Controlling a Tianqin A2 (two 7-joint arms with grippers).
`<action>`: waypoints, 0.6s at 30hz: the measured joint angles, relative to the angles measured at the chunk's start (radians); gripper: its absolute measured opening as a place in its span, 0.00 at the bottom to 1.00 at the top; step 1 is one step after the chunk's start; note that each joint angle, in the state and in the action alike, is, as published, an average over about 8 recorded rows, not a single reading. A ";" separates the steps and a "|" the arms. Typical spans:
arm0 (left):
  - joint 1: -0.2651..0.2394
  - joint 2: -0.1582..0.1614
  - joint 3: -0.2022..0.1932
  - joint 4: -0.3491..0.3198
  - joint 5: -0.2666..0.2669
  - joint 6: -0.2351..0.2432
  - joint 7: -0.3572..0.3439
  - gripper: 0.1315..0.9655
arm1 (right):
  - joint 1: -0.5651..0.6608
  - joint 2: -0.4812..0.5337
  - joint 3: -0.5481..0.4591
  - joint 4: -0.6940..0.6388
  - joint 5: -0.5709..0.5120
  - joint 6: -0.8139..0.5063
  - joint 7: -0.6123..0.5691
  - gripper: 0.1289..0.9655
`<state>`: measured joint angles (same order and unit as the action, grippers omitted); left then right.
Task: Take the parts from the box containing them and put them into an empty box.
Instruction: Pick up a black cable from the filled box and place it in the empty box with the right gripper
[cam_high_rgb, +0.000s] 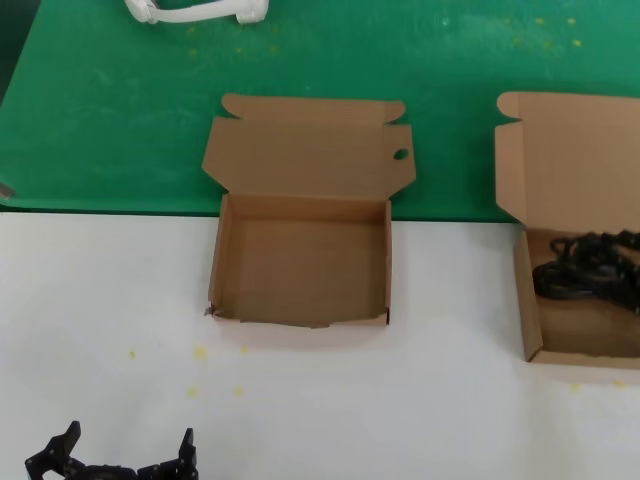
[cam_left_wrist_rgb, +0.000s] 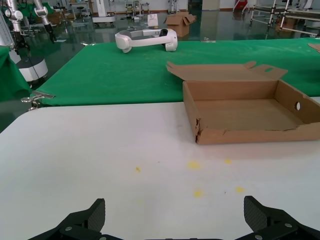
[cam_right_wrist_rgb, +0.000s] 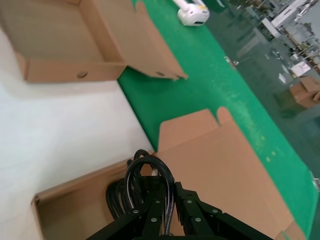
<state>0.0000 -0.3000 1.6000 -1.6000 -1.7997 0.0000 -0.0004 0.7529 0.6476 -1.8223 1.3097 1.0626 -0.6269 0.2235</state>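
Right gripper (cam_right_wrist_rgb: 162, 212), jaws clamped on a cable (cam_right_wrist_rgb: 150, 187), sits over the full box (cam_right_wrist_rgb: 75, 210); empty box (cam_right_wrist_rgb: 60, 45) lies upper left. Left gripper (cam_left_wrist_rgb: 175, 220) idles wide.

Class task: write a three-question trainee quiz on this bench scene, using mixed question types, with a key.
1. True or false: the holed box has something in it.
2. Which one grips a cable bundle? A: left hand. B: right hand.
3. Fill in: the left hand's fingers are ____.
Key: 1 false; 2 B; 3 open.
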 joint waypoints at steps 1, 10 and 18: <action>0.000 0.000 0.000 0.000 0.000 0.000 0.000 1.00 | -0.004 0.002 0.009 0.020 -0.011 -0.007 0.018 0.06; 0.000 0.000 0.000 0.000 0.000 0.000 0.000 1.00 | 0.005 -0.035 0.056 0.183 -0.109 -0.076 0.151 0.06; 0.000 0.000 0.000 0.000 0.000 0.000 0.000 1.00 | 0.074 -0.184 -0.006 0.213 -0.182 -0.104 0.168 0.06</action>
<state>0.0000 -0.3000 1.6001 -1.6000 -1.7997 0.0000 -0.0004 0.8269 0.4631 -1.8283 1.5227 0.8805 -0.7305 0.3916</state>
